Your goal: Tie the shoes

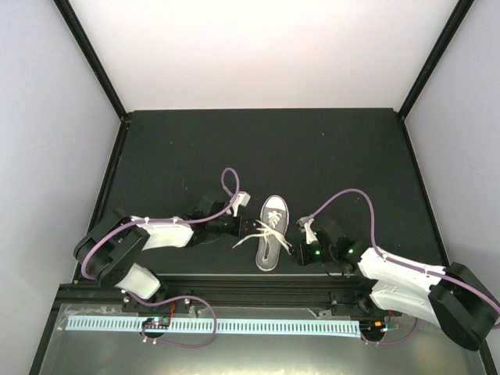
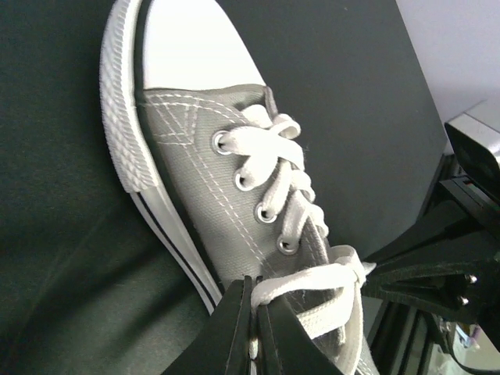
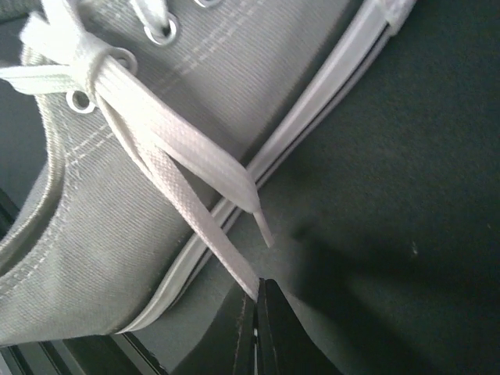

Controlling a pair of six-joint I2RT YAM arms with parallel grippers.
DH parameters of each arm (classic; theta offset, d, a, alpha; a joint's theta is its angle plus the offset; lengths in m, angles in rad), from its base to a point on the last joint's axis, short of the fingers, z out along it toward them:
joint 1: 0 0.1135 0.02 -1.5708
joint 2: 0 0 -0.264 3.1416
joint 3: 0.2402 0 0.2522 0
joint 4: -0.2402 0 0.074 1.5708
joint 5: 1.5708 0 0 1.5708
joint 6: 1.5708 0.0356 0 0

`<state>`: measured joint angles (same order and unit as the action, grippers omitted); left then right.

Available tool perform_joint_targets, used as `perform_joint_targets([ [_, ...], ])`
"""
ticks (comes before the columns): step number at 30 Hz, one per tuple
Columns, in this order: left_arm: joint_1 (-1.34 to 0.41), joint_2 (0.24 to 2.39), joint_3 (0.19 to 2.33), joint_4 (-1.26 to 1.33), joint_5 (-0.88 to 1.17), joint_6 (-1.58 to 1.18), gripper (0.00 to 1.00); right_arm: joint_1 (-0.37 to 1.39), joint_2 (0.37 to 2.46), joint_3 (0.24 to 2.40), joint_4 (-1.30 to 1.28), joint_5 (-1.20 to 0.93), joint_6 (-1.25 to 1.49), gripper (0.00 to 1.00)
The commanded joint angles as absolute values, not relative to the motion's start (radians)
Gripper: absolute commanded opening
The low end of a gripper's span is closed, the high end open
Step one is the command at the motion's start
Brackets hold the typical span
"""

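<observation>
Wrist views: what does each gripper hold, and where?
Left gripper: white lace loop by the grey canvas sneaker's top eyelets. Right gripper: lace loop, beside the lace's loose end.

The left arm (image 1: 160, 234) lies low, its elbow folded back at the near left and its forearm stretched rightward toward the centre. The right arm (image 1: 406, 277) mirrors it from the near right, with its forearm reaching leftward. The left gripper (image 2: 253, 308) has its jaws pressed together, pinching a strand of the white lace (image 2: 308, 283). The right gripper (image 3: 256, 311) is likewise closed tight, with another strand of the lace caught at its tips.
</observation>
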<state>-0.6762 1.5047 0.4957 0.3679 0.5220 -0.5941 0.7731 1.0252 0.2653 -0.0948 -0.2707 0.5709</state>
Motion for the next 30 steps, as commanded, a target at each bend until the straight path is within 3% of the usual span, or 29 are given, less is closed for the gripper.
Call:
perform_joint_targets([
  [1, -0.662, 1.477, 0.529, 0.323, 0.444, -0.586, 0.02, 0.778, 1.003, 0.232, -0.141, -0.239, 0.627, 0.02],
  [14, -0.654, 1.462, 0.528, 0.309, 0.439, -0.581, 0.01, 0.778, 1.005, 0.244, -0.146, -0.242, 0.634, 0.02],
  [15, -0.654, 1.456, 0.534, 0.304, 0.45, -0.567, 0.09, 0.778, 0.984, 0.25, -0.145, -0.249, 0.626, 0.02],
  [16, -0.655, 1.446, 0.542, 0.292, 0.459, -0.552, 0.23, 0.778, 0.967, 0.262, -0.151, -0.254, 0.616, 0.12],
  [19, -0.656, 1.396, 0.577, 0.219, 0.457, -0.491, 0.74, 0.777, 0.927, 0.327, -0.211, -0.232, 0.582, 0.7],
  [22, -0.653, 1.352, 0.635, 0.11, 0.429, -0.422, 0.97, 0.773, 0.926, 0.424, -0.277, -0.179, 0.544, 0.94],
  [24, -0.648, 1.34, 0.682, 0.037, 0.412, -0.384, 0.99, 0.755, 0.951, 0.498, -0.314, -0.16, 0.513, 1.0],
  [30, -0.524, 1.337, 0.773, -0.089, 0.418, -0.321, 0.99, 0.599, 1.103, 0.702, -0.354, -0.187, 0.423, 1.0],
])
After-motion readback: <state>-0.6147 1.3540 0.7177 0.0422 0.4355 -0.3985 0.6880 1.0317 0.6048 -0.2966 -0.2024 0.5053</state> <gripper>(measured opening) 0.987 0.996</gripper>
